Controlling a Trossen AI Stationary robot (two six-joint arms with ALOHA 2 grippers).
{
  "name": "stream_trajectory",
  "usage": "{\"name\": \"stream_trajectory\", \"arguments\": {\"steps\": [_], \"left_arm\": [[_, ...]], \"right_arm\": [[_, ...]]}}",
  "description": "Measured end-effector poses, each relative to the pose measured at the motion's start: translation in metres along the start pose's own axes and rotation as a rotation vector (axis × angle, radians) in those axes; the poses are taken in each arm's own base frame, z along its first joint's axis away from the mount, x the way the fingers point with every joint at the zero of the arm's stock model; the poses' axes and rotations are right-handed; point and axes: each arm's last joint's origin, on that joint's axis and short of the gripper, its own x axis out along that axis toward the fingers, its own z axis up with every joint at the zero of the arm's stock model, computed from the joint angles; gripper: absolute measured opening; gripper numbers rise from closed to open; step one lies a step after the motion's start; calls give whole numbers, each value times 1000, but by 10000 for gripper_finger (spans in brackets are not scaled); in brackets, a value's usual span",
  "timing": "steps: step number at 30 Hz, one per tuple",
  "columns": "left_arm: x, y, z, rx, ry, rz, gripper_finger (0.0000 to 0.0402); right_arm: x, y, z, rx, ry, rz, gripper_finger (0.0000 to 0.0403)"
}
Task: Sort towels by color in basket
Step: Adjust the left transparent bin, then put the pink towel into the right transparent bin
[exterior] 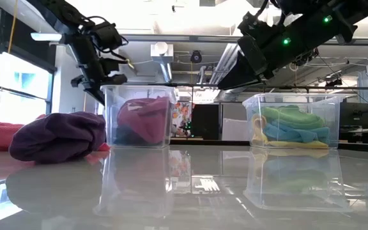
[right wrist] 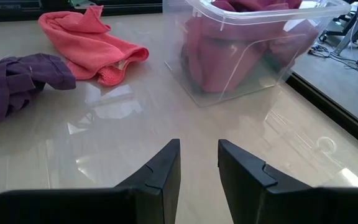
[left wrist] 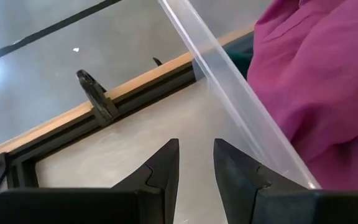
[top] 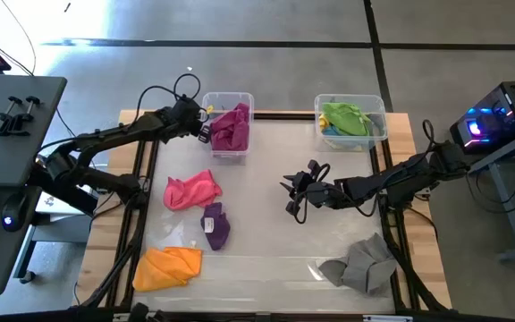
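Observation:
The magenta towel point(top: 231, 128) lies heaped in the left clear bin point(top: 211, 100), with a dark cloth under it point(left wrist: 241, 55). Light green point(top: 345, 116), yellow and light blue towels fill the right clear bin point(top: 378, 109). On the table lie the pink towel point(top: 191, 190), the purple towel point(top: 215, 225), the orange towel point(top: 166, 266) and the grey towel point(top: 361, 264). My left gripper point(top: 206, 132) hovers just outside the left bin's left wall, narrowly open and empty. My right gripper point(top: 290, 195) hangs over mid-table, narrowly open and empty, pointing toward the pink and purple towels.
The table's raised wooden edge with a dark rail point(left wrist: 135, 84) runs behind the bins. Bare tabletop point(top: 266, 241) lies between the purple and grey towels. A desk with clamps point(top: 16, 107) stands off the left side, and a lit computer point(top: 494, 121) off the right.

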Motion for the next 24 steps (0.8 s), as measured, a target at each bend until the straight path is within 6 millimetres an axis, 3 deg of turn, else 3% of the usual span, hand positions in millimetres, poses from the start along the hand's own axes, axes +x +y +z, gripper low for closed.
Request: {"name": "stream_trajectory", "arguments": {"steps": [5,13,19,24], "left_arm": [[-12,4,2,29,-4,5,87],[-66,12,2,42,-87,-21,87],[-100,-9,-20,122,-179,-208,87],[-114,-36,-46,202,-248,-383,87]], "right_arm": [[0,0,0,-1,0,0,101],[0,0,0,3,0,0,101],[0,0,1,10,-8,2,101],[0,1,4,26,-34,7,101]]}}
